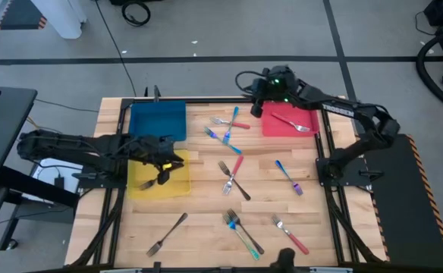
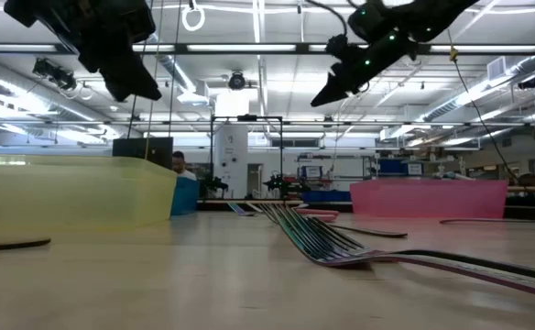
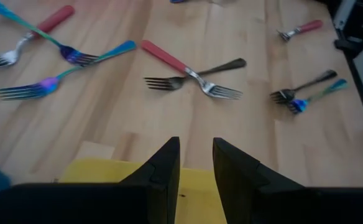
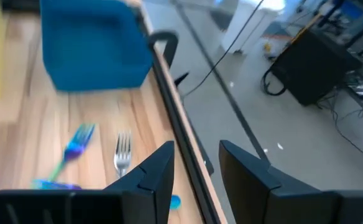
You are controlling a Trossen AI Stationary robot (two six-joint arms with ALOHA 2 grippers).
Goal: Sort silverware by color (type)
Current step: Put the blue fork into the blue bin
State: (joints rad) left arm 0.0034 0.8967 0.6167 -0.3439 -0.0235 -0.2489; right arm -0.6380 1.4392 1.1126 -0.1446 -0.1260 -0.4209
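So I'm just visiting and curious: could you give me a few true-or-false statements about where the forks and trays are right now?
1. A fork lies in the red tray. True.
2. The blue tray is full of forks. False: no forks show in it.
3. The left gripper is over the yellow tray. True.
4. Every fork has been sorted already. False: many still lie loose on the table.
5. The right gripper carries a fork. False: its fingers are open and empty.

The left arm (image 1: 92, 148) hides part of the yellow tray (image 1: 177, 184); the right wrist view is blurred.
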